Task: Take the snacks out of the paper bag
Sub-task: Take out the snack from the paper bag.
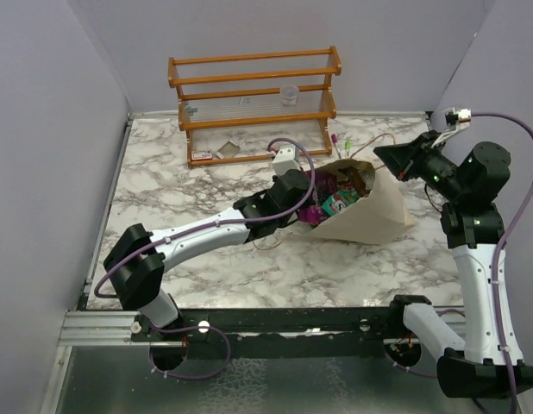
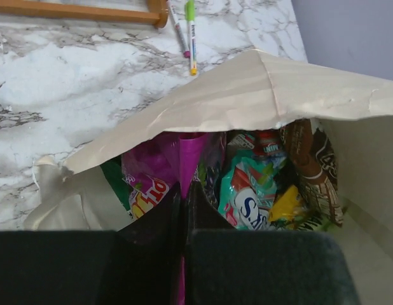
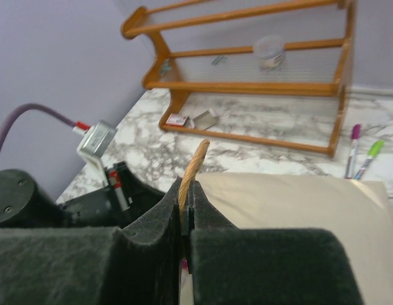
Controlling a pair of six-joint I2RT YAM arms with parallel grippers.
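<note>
- Looking at the left hand (image 2: 184, 189) first: we see it clenched on the edge of the purple packet (image 2: 174, 155), right at the mouth of the paper bag (image 2: 247, 95).
- The other snacks (image 2: 257, 190) sit just right of that hand, inside the bag. There's a light green packet (image 2: 247, 194) close beside the purple one, then a yellow packet (image 2: 284, 206) and a brown packet (image 2: 311, 162) further right.
- The right hand (image 3: 186, 190) is pinched shut on the bag's tan handle (image 3: 195, 159), which pokes up from between its fingers.
- From above, we see the bag lying on its side on the desk (image 1: 163, 172). Its mouth faces the left hand, and the right hand is at its far upper corner.
- Two pens (image 2: 187, 28) lie on the desk beyond the left hand, past the bag's top flap and near the foot of the wooden rack (image 3: 247, 82).
</note>
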